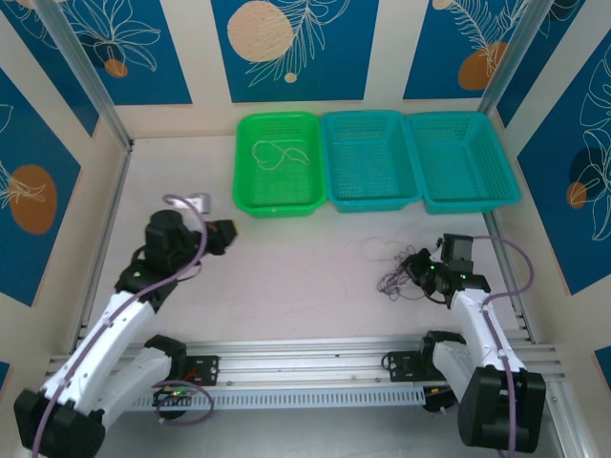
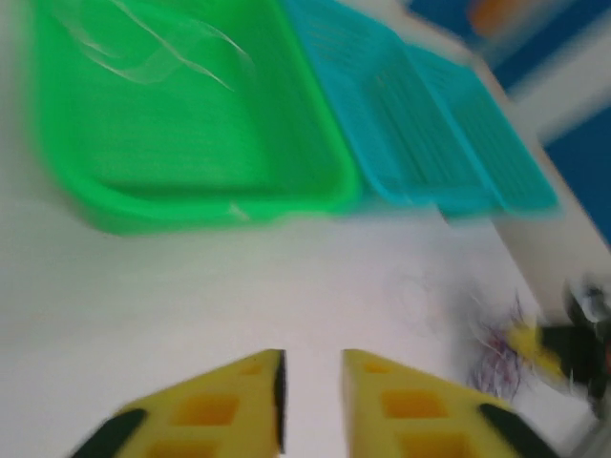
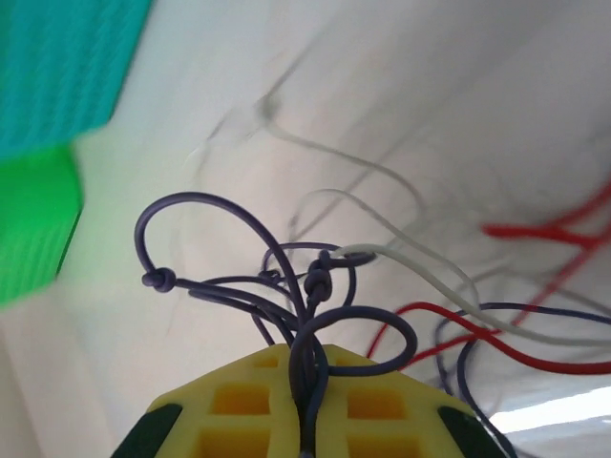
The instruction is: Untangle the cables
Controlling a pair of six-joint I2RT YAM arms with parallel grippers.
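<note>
A tangle of thin cables (image 1: 389, 281) lies on the white table at the right. My right gripper (image 3: 307, 351) is shut on dark purple loops of a knotted cable (image 3: 317, 277), pinched between its yellow fingers. A pale grey wire (image 3: 421, 268) and a red wire (image 3: 430, 308) thread through the same knot and trail off to the right. A separate whitish wire (image 1: 272, 153) lies curled inside the green basket (image 1: 277, 205). My left gripper (image 2: 313, 355) hovers over bare table left of centre, open, nothing between its fingers. The tangle (image 2: 501, 358) shows blurred at that view's right edge.
Two teal baskets (image 1: 370, 202) (image 1: 473, 202) stand in a row right of the green one along the back. A small silver object (image 1: 199, 201) sits by the left arm. Aluminium rails run along the near edge and both sides.
</note>
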